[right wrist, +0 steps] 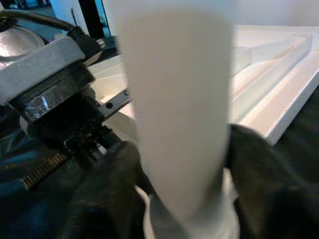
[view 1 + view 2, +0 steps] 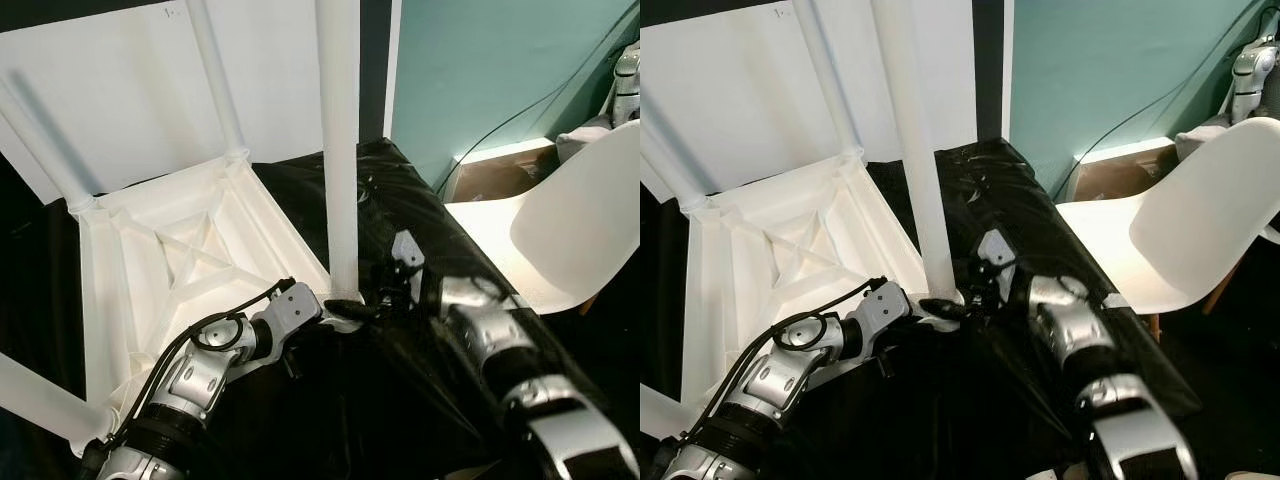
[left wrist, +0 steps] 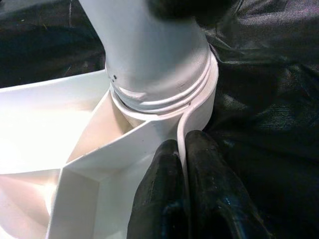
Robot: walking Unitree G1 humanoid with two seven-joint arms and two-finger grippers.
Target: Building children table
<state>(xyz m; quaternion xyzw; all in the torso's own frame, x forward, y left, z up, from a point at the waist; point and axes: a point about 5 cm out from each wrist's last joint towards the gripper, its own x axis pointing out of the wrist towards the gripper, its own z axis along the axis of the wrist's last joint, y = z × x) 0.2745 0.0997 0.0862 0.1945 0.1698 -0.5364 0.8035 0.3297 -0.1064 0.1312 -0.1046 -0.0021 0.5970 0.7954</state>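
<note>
Left gripper (image 2: 348,311): you have it at the near corner of the upturned white tabletop (image 2: 170,260), its two black fingers (image 3: 164,199) closed together on the thin plastic rim beside the corner socket (image 3: 199,117). In the left wrist view the rim wall runs between the two fingertips, which press against it from either side.

Right gripper (image 2: 958,292): you have it at the base of the upright white table leg (image 2: 338,140), one finger (image 1: 107,191) on each side of the tube. The fingers are spread to the leg's width and clamp it just above the socket.

The leg stands vertical in that corner socket; its threaded end sits in the collar, with thread rings visible above the collar edge.

The tabletop lies underside up on a black plastic sheet (image 2: 400,200), ribs facing upward. Three other legs are fitted at the other corners: far leg (image 2: 215,75), far-left leg (image 2: 35,145), near-left leg (image 2: 40,405).

A white chair (image 2: 560,230) stands to your right, near the teal wall (image 2: 480,70).
</note>
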